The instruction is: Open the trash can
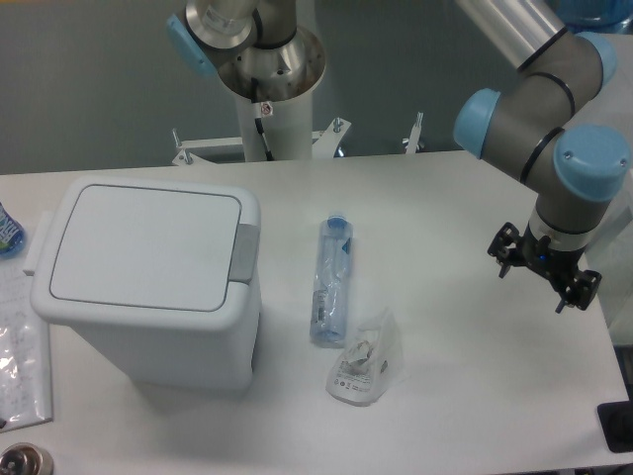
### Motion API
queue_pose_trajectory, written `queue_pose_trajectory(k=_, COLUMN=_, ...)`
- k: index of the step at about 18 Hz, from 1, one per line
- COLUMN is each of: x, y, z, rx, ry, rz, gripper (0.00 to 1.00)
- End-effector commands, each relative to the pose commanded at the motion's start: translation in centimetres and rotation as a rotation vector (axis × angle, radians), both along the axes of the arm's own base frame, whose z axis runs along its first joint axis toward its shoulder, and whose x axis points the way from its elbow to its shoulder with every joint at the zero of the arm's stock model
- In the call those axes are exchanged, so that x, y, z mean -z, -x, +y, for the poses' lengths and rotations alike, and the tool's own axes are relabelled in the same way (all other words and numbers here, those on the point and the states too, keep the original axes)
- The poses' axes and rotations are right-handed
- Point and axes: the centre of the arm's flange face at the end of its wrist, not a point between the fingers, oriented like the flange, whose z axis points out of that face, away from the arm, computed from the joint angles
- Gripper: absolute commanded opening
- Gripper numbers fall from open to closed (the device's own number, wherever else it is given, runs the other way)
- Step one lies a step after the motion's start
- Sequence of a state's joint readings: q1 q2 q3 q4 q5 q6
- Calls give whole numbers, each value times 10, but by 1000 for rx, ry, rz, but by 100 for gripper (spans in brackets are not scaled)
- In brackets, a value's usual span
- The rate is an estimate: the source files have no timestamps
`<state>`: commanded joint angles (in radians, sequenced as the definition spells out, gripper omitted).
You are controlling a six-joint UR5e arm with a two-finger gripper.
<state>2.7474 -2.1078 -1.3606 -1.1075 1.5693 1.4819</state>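
Black and small, the end effector (543,267) is hanging at the right of the frame, over bare counter (475,396) and touching nothing. Its two fingers are standing apart with an empty gap between them, so it is carrying nothing, and it is sitting well apart from everything it needs to reach. The grey arm with pale blue joint caps (554,119) is bending down to it from the upper right corner, where its upper links are running out of the frame.

Left of the end effector, near the middle of the frame, a slim clear bottle with a blue cap (331,282) is lying on its side, cap pointing to the top of the frame. A small clear plastic bag (365,362) is sitting just below and to the right of it; whether they are touching is hard to tell.

Further left, the trash can (148,282) is standing upright at the left of the frame, its flat white lid fully shut. Its grey push tab (243,251) is sitting on the rim edge facing the bottle, likely the spot to press. The hinge is not showing clearly.

At the far left edge, a clear packet (20,336), something blue and a round metal object are being cut off by the frame and are too partial to identify.
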Motion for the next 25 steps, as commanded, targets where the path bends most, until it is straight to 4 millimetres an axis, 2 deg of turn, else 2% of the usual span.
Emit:
queue_pose_trajectory(k=3, x=-1, y=-12, z=12, rx=-66, ry=-9, rz=-9, gripper=100)
queue_pose_trajectory(k=10, x=-3, y=-47, z=60, rx=-253, ry=-84, rz=-49, gripper=100)
queue_pose_trajectory(k=14, x=-23, y=-54, z=76, rx=-433, ry=-245, rz=-145, gripper=100)
queue_pose_trajectory(k=19, x=-30, y=-66, z=83, rx=-420, ry=-312, rz=-219, gripper=100)
queue_pose_trajectory(k=20, x=-34, y=-77, z=92, rx=-403, ry=-317, rz=-226, gripper=100)
queue_pose_trajectory(k=25, x=-57, y=-115, z=103, rx=-392, ry=-390, rz=-288, gripper=100)
